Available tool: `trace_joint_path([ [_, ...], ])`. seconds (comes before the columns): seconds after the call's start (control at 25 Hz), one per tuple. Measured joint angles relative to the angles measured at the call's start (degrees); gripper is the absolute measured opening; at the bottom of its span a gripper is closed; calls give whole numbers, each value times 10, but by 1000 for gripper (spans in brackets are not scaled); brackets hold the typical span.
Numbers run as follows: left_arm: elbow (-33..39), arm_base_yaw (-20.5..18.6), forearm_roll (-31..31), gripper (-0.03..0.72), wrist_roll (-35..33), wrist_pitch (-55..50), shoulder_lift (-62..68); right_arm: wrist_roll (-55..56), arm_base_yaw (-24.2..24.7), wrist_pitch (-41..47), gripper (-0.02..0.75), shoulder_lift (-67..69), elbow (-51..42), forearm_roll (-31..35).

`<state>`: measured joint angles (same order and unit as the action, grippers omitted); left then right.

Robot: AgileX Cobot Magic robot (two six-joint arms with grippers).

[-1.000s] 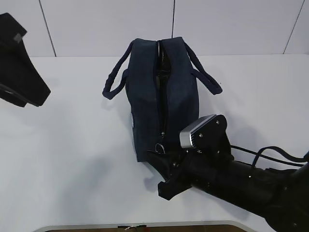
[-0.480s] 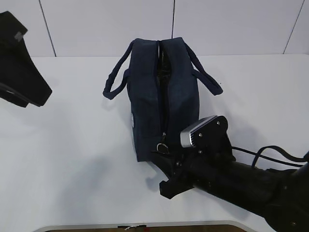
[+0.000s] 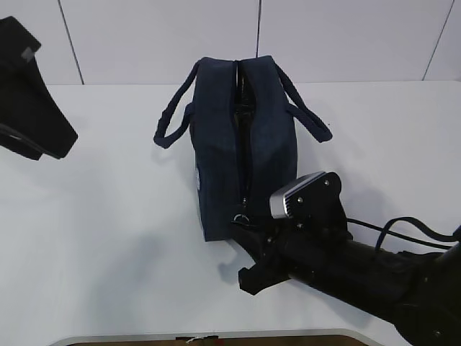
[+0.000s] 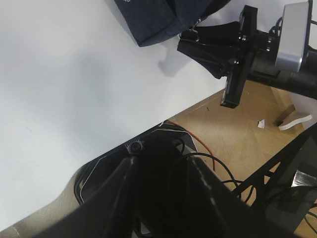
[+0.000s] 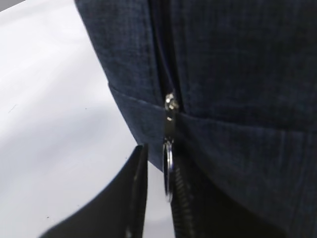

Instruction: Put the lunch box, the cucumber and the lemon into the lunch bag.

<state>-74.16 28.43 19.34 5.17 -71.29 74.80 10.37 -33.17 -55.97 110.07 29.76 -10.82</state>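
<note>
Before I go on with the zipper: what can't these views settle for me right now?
- Lunch bag contents: exterior view, dark slit shows nothing identifiable.
- Grip on the ring pull: right wrist view, the right gripper is cut off by the bottom edge.
- Left gripper: left wrist view, dark and blurred.

Bare table [image 3: 108, 238] left of bag [image 3: 248, 144]: open passage. Bag blocks table centre; handles [image 3: 169, 119] splay to both sides. Right arm [image 3: 346, 267] fills near-right approach, gripper [image 3: 241, 231] at bag's near end. Left gripper [image 3: 32, 101] occupies far-left corner.
</note>
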Motion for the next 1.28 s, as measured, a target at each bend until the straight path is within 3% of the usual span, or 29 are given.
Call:
trace_joint_path([
  [0.2,0,0,0,239,0,0,0,0,0,4,5,0,0,1],
  [1.28,0,0,9,239,0,0,0,0,0,149,5,-132,0,-5],
])
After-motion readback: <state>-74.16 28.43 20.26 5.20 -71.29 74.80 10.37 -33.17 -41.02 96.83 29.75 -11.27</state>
